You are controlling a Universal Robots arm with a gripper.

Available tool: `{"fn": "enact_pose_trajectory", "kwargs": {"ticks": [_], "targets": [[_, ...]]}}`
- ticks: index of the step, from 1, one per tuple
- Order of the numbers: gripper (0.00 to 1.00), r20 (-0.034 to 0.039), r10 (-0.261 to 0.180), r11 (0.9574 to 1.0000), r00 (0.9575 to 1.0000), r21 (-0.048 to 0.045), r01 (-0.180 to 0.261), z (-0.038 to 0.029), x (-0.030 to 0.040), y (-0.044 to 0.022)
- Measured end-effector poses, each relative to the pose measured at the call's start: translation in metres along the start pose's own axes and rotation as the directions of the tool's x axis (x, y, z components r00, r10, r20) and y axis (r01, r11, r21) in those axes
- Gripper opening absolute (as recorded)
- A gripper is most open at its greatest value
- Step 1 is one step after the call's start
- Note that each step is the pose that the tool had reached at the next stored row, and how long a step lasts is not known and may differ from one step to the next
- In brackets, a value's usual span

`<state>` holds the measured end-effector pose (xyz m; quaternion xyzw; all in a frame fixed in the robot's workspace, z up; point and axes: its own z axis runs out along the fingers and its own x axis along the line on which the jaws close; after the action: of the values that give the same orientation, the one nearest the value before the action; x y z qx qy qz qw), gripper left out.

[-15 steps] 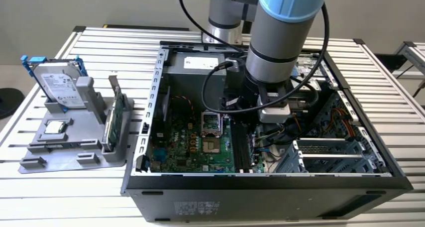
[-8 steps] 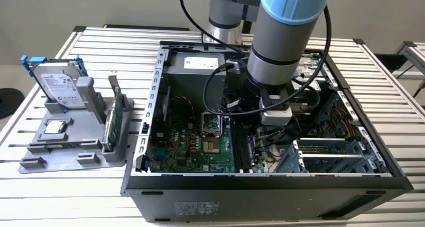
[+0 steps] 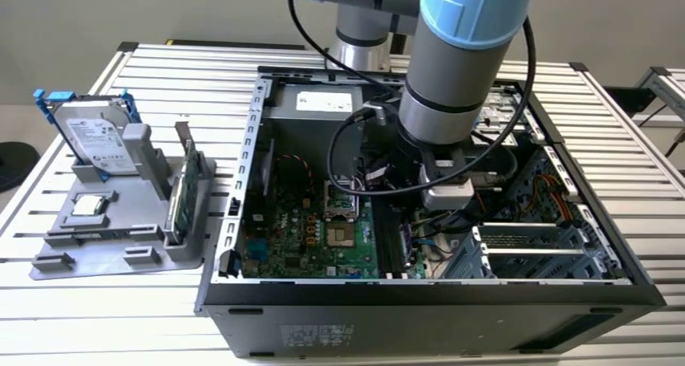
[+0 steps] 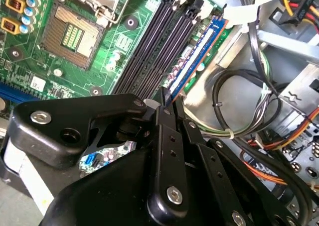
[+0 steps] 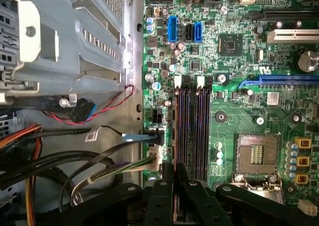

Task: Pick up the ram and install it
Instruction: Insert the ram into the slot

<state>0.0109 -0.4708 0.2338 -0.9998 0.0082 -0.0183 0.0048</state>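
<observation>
Blue-edged ram (image 4: 195, 56) is held on its edge above the green motherboard (image 3: 310, 229), pinched between the black fingers (image 4: 167, 136) of the gripper (image 4: 165, 104).

On the slatted table (image 3: 139, 302), near the exterior view's left edge, a grey holder (image 3: 118, 229) carries a silver hard drive (image 3: 99, 137) with blue rails and a green card (image 3: 184, 193). To its right lies the open computer case (image 3: 428, 302), the arm (image 3: 455, 69) reaching down into it. In the second wrist view the jaws are closed on one end of the ram, which sits beside the empty dark slots (image 4: 154, 52) and next to a bundle of cables (image 4: 249, 116). In the first wrist view the slots (image 5: 193, 131) lie beside the processor socket (image 5: 255, 154).
</observation>
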Motion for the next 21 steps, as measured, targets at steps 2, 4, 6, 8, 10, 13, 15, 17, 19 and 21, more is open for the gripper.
{"fn": "enact_pose_trajectory", "kwargs": {"ticks": [2,4,6,8,10,13,15,17,19,21], "targets": [[0.0,-0.0001,0.0,1.0,1.0,0.0003,0.0,0.0018,-0.0001,0.0002],[0.0,0.0,-0.001,1.0,1.0,-0.0001,0.001,0.0036,-0.0001,0.0008],[0.0,0.0,-0.001,1.0,1.0,0.0002,0.001,0.0055,-0.0001,0.0017],[0.0,0.0,-0.001,1.0,1.0,0.0001,0.001,0.0068,-0.0002,0.0024],[0.0,0.0,-0.001,1.0,1.0,0.0002,0.001,0.0073,-0.0003,0.0031],[0.0,0.0,-0.003,1.0,1.0,0.0002,0.003,0.0083,-0.0004,0.005],[0.0,-0.0001,-0.006,1.0,1.0,0.0004,0.006,0.0093,-0.0007,0.0059],[0.0,-0.0001,-0.009,1.0,1.0,0.0005,0.009,0.0104,-0.001,0.006],[0.0,0.0,-0.011,0.9999,0.9999,0.0004,0.011,0.0114,-0.0012,0.0061],[0.0,0.0,-0.011,0.9999,0.9999,0.0004,0.011,0.0122,-0.0013,0.0061]]}}
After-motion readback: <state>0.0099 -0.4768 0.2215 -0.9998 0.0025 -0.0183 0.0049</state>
